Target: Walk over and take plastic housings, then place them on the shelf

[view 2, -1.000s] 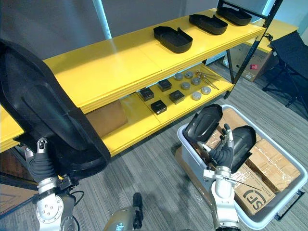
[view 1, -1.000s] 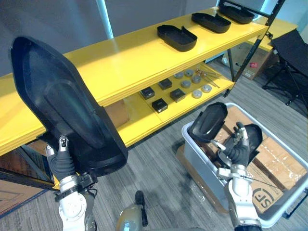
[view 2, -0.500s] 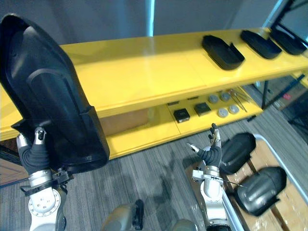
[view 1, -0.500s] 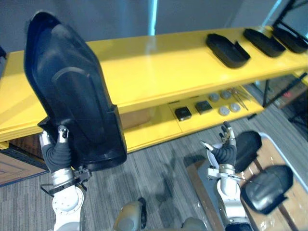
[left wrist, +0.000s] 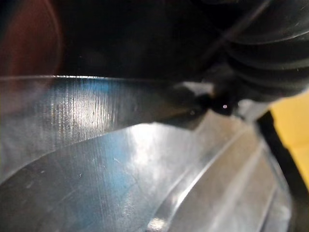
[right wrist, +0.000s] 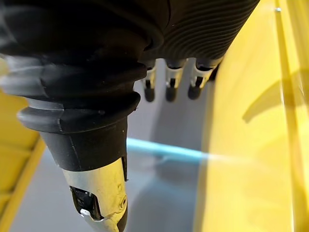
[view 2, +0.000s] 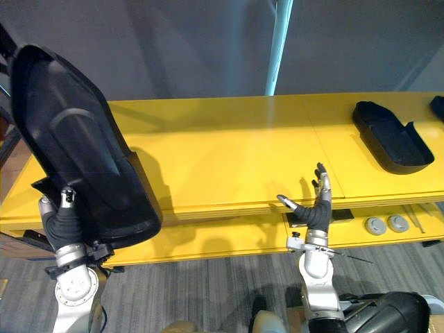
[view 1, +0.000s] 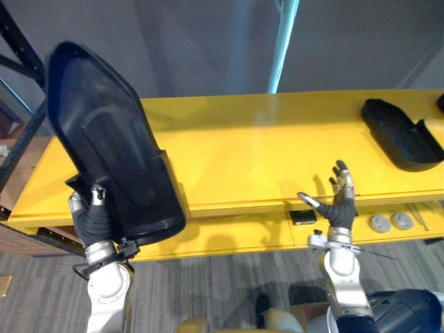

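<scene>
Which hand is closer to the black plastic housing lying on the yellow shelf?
Right. The right hand hovers at the yellow shelf's edge near the lying housing; the left hand, far across, holds a second housing.

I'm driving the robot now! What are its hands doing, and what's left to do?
Left robot hand: shut on the big black housing, held upright before the yellow shelf.
Right robot hand: open, empty, by the shelf's front edge.
Done: another housing lies on the shelf's right part.
To do: set the held housing on the shelf.
</scene>
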Robot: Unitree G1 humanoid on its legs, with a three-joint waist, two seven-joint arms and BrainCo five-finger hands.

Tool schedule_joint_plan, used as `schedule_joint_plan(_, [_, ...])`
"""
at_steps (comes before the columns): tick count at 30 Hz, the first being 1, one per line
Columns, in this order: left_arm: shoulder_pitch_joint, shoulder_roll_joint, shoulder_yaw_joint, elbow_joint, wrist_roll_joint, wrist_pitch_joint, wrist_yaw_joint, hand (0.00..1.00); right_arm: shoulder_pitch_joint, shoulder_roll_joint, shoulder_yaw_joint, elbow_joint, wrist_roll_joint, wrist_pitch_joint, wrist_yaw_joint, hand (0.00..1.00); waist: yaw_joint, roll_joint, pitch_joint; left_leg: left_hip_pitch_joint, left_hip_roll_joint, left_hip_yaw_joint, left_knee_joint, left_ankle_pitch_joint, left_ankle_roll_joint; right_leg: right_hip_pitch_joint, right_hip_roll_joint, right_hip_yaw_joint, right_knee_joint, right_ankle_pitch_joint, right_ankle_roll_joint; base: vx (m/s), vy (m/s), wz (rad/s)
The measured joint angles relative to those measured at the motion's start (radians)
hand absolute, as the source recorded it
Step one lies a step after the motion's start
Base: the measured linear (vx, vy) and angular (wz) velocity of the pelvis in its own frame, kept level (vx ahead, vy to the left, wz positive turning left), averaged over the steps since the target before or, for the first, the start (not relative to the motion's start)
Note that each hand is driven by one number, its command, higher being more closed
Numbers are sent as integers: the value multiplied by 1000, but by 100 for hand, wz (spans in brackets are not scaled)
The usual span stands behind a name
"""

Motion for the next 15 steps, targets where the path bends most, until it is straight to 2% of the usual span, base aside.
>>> schedule_joint_plan(1, [-1,2,-1,0,-1,-1,-5,100,7,-3,-13,-1,-2,0,-9,0,1,-10,8,-14,11,31,46,-8,11,27,-6,-1,-13,-1,-1,179,-97,4])
schedule_joint_plan(2, [-12,7,-3,0,-1,-9,-20,100,16,0,-56,-20,-7,-1,-21,0,-6,-12,8,-37,48,82,60,-38,39,69,-18,-9,-40,-4,-2,126,-53,6])
schedule_joint_plan(3, [-24,7,-10,-2,-1,-15,-36,100,23,-1,-94,-47,-19,-6,-38,0,-17,-5,7,-56,76,106,15,-43,45,80,-27,-20,-55,-5,-1,73,-17,10])
schedule_joint_plan(5, [-28,2,-29,-19,-14,-45,-66,100,26,-12,-150,-86,-36,-12,-63,0,-30,18,1,-62,106,120,-182,-11,31,70,-35,-19,-63,-19,13,13,75,-1])
schedule_joint_plan(6, [-25,2,-51,-39,-31,-57,-80,100,35,-23,-170,-110,-42,-12,-82,0,-43,42,-7,-60,125,110,-285,35,25,52,-27,-8,-54,-32,34,30,207,-27])
schedule_joint_plan(7, [-31,5,-61,-46,-36,-61,-94,100,43,-21,-177,-117,-53,-12,-96,0,-47,41,-8,-52,125,126,-304,64,2,36,-36,15,-32,-43,49,78,261,-35])
schedule_joint_plan(8, [-34,11,-60,-49,-37,-61,-98,100,47,-16,-174,-122,-54,-12,-99,0,-48,38,-9,-38,113,143,-315,62,5,36,-43,28,-29,-43,53,78,216,-43])
schedule_joint_plan(10, [-72,37,-60,-55,-65,-65,-122,100,72,6,-173,-165,-43,-14,-97,0,-64,-7,7,-19,74,179,-345,68,24,33,-83,56,-41,-24,87,89,179,-27])
schedule_joint_plan(12, [-95,62,-61,-66,-89,-56,-152,100,76,26,-173,-212,-43,-15,-89,0,-75,-28,0,-11,59,208,-358,73,31,34,-97,74,-66,-7,104,115,128,-23])
schedule_joint_plan(15, [-142,88,-93,-79,-131,-23,-189,100,87,37,-167,-268,-40,-14,-48,0,-93,-37,-5,-2,52,226,-367,73,31,35,-102,90,-83,0,106,102,49,-18])
